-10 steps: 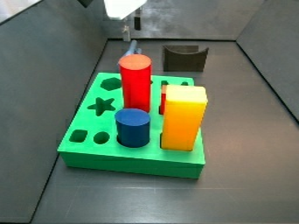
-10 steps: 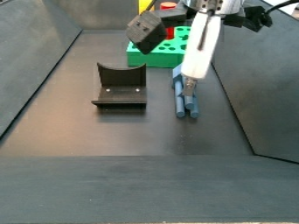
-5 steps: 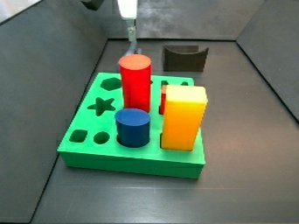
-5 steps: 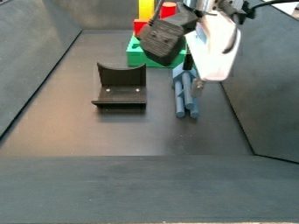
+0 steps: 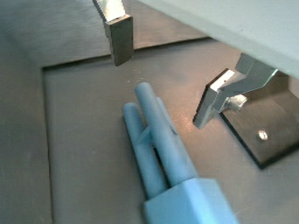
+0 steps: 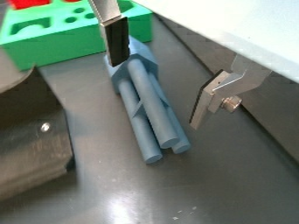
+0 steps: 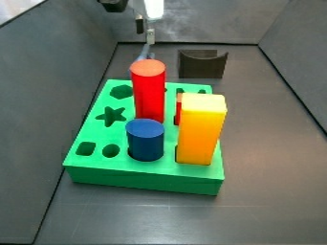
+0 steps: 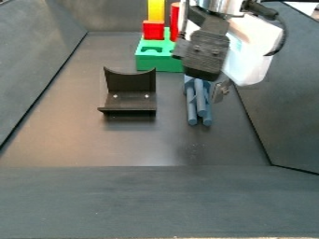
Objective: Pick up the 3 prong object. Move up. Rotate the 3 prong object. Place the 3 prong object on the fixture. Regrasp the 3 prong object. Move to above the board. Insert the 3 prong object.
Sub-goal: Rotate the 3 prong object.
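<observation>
Hand (image 6: 163, 66) spread, empty, fingers straddling the 3 prong object (image 6: 147, 109), which lies flat on the floor beside the fixture, just past the board (image 6: 52, 35). Risk: the fingers look off-centre, so one pad may touch first and roll the piece, giving a skewed grasp.

I see the steel-blue 3 prong object (image 6: 145, 114) under the silver gripper (image 6: 163, 66) — beside it the dark fixture (image 8: 127, 91), bright green board (image 7: 102, 153).
</observation>
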